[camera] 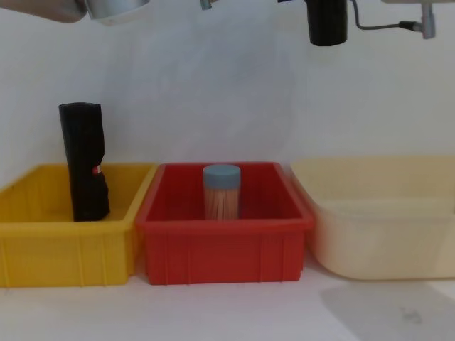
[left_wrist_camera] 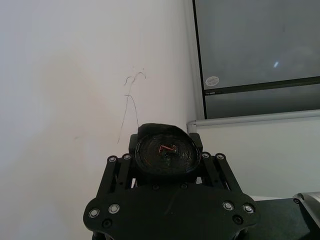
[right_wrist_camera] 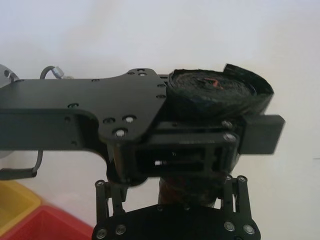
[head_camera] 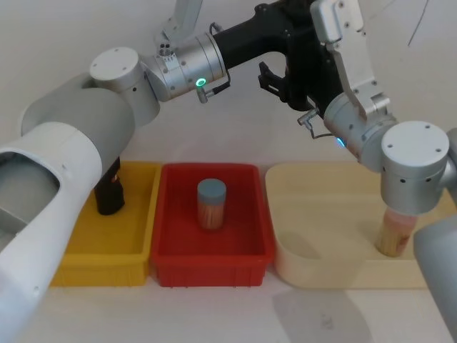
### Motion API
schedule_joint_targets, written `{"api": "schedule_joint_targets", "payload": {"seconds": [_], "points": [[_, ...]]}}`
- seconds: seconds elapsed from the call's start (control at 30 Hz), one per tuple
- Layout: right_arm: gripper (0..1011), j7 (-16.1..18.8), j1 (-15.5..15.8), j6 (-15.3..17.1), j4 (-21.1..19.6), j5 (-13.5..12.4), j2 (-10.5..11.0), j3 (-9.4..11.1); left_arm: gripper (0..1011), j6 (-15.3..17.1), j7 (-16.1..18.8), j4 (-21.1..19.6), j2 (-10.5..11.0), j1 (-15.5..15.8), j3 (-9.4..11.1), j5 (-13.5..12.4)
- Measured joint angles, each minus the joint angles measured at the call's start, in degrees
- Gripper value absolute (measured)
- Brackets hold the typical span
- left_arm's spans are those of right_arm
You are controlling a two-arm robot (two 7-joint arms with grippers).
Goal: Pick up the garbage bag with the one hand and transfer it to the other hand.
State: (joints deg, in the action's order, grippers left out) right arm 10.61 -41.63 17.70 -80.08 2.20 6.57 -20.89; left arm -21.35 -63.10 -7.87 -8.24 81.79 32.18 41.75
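**Mid-air handover: roll passing between my two grippers**

The garbage bag [right_wrist_camera: 220, 90] is raised high above the left part of the cream bin, well clear of the table. My left gripper [left_wrist_camera: 167, 146], on the arm with the green ring light, is clamped across the roll near one end. The left wrist view looks straight onto the roll's coiled end face. My left arm reaches across horizontally from the left.

My right gripper [right_wrist_camera: 185, 195] rises from below on a bent arm, so the roll's length runs down between its linkages. Its jaws have not closed yet.

To do this step well, I judge that the right jaws should close squarely on the roll's free length before the left jaws release.
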Motion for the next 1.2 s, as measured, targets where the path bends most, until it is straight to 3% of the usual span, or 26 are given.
{"api": "schedule_joint_targets", "payload": {"seconds": [0.27, 0.53, 0.93, 1.03, 1.2], "points": [[793, -0.51, -1.05, -0.37, 1.55, 0.59, -0.71, -0.34, 557, 0.0, 0.02, 0.02, -0.01, 0.0, -0.01, 0.0], [538, -0.79, -1.73, -0.59, 2.47, 0.93, -1.15, -0.55, 557, 0.0, 0.04, 0.02, 0.0, 0.0, -0.01, 0.0], [526, -0.94, -2.1, -0.76, 3.01, 1.15, -1.4, -0.64, 557, 0.0, 0.04, 0.02, -0.01, 0.0, -0.02, -0.01], [526, -0.93, -2.1, -0.76, 3.01, 1.18, -1.4, -0.67, 599, 0.01, -0.01, 0.01, -0.02, 0.0, 0.0, -0.01], [523, -0.92, -1.55, -0.23, 1.96, 1.53, -0.89, -0.44, 752, 0.02, -0.04, 0.0, -0.03, 0.0, 0.06, -0.02]]}}
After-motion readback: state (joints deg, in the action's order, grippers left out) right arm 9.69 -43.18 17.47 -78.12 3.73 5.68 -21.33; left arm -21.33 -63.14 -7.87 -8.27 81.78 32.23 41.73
